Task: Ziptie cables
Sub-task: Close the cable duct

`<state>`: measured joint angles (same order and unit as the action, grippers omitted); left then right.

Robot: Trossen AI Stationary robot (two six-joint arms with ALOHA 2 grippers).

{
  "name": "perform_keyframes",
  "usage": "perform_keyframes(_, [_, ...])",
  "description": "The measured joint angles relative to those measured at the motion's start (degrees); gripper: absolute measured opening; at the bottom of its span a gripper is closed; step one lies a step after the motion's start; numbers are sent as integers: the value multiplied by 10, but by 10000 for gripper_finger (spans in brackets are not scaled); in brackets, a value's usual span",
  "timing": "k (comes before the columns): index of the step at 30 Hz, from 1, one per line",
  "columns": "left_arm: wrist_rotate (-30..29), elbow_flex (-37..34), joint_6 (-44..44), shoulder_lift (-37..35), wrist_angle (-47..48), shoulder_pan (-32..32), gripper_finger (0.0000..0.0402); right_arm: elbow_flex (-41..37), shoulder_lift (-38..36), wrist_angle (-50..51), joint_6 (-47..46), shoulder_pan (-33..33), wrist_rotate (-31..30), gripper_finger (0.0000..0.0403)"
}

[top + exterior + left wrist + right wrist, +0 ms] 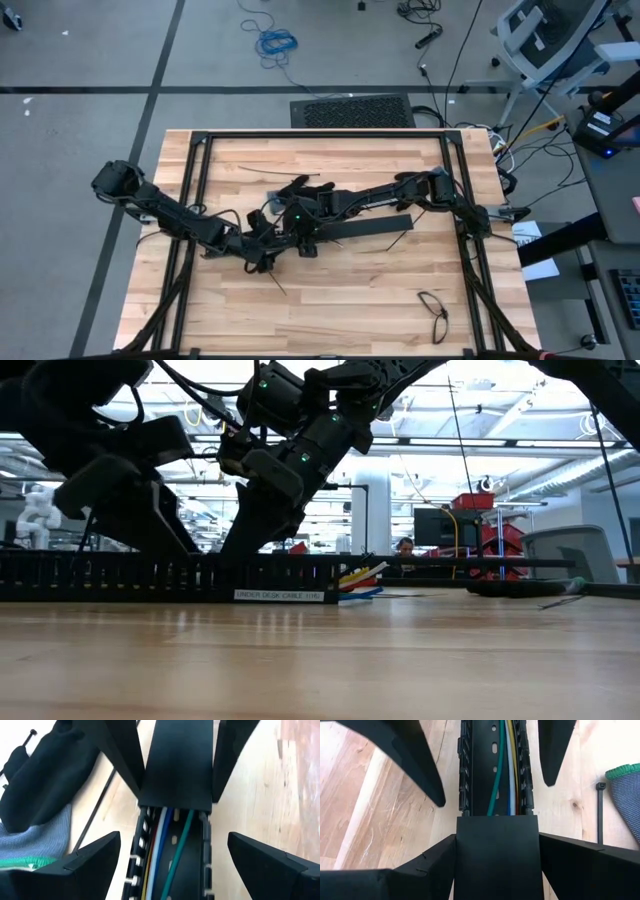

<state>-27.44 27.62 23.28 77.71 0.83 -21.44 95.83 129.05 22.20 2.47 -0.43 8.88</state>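
Both grippers meet over the middle of the table. The left gripper [172, 855] has its fingers spread wide, straddling the open slotted cable tray [172, 870]; the right gripper [495, 850] faces it from the other side, fingers likewise apart, with a flat black cover piece [496, 850] lying between them over the tray — whether either arm actually bears on that cover I cannot tell. The cables [506, 765] — green, white, blue and yellowish strands — lie lengthwise inside the tray channel, their ends poking out past its labelled end in the low view. A loose zip tie [600, 810] rests on the table [330, 300] just beside the tray, next to a grey glove with a green cuff [627, 795]. The chief risk, as I judge it: the two grippers are nearly nose to nose, so a small misalignment could knock fingers together or shove the tray sideways. Pressing the cover down might also pinch a strand against the slotted wall, and the tie lies flat, hard to pick up.
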Motion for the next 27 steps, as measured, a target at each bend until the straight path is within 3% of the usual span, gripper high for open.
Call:
perform_keyframes(13, [-22,0,0,47,-68,1,301,0,0,0,-1,0,-1,243])
perform_keyframes(27, [-24,1,-4,57,-46,0,296,0,0,-1,-1,0,-2,243])
